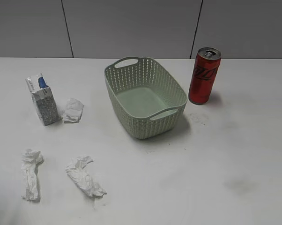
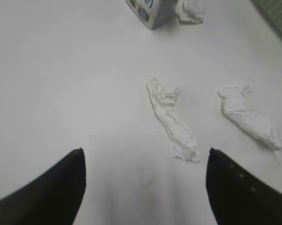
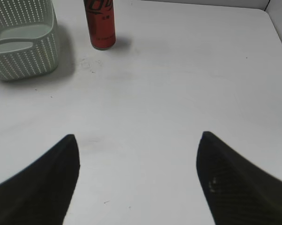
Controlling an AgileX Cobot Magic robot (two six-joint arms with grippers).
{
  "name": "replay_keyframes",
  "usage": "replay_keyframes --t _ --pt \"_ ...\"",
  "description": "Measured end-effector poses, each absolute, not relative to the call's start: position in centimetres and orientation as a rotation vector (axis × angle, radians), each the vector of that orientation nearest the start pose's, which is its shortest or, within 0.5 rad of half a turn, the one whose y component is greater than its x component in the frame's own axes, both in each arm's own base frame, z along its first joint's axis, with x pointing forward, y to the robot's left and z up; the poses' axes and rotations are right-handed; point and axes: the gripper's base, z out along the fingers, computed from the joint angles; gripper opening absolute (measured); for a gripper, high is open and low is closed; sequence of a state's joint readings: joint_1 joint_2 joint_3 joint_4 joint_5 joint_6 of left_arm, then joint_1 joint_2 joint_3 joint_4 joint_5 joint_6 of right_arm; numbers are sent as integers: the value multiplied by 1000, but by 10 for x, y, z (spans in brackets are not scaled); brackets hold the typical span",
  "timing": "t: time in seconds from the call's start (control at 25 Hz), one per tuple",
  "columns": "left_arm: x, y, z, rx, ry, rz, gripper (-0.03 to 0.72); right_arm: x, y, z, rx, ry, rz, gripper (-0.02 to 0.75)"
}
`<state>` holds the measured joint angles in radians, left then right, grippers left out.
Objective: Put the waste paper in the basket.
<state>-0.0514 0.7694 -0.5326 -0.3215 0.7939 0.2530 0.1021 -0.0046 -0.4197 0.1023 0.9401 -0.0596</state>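
A pale green plastic basket (image 1: 145, 96) with perforated weave-pattern walls and two cut-out handles stands on the white tabletop (image 1: 216, 164), its inside holding nothing. Taking this basket as the landmark: a tall red drinks can (image 1: 204, 76) stands upright just to its right, near but not touching. Well to the basket's left stands a small upright grey-white carton with blue marks (image 1: 42, 99), and a small crumpled white tissue wad (image 1: 73, 110) lies right beside the carton, on the side facing the basket. Two longer crumpled white tissue wads lie nearer the camera than the basket and to its left: one twisted strip (image 1: 84, 175) closer to the basket, the other strip (image 1: 31, 174) farther left. All three wads rest on the tabletop, outside the basket.

In the left wrist view the left pincer (image 2: 145, 187) hangs above the tabletop with its dark fingers (image 2: 52, 192) spread wide apart and nothing between them. The nearer strip (image 2: 171, 119) lies just ahead of the gap, the second strip (image 2: 251, 119) to its right, and the carton (image 2: 148, 10) with the small wad (image 2: 190, 10) at the top edge.

The right pincer (image 3: 138, 183) is likewise spread wide with nothing held, over bare tabletop (image 3: 178, 84). Ahead of it sit the basket (image 3: 24, 44) at upper left and the can (image 3: 100, 23) just right of it.
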Motion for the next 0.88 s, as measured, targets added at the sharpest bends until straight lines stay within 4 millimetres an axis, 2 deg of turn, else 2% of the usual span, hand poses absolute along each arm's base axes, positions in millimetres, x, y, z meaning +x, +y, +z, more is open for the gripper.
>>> replay_keyframes --t 0.16,0.36,0.56,0.88 --pt "154 -34 246 272 2590 -301 592 7 8 265 -154 1992 149 588" --pt "180 -54 227 417 2664 -301 591 7 8 265 -154 1992 149 588" --pt "195 -70 195 479 2781 -295 591 7 8 265 -154 1992 149 588" --pt "212 -87 157 531 2850 -265 591 7 8 265 -154 1993 149 588"
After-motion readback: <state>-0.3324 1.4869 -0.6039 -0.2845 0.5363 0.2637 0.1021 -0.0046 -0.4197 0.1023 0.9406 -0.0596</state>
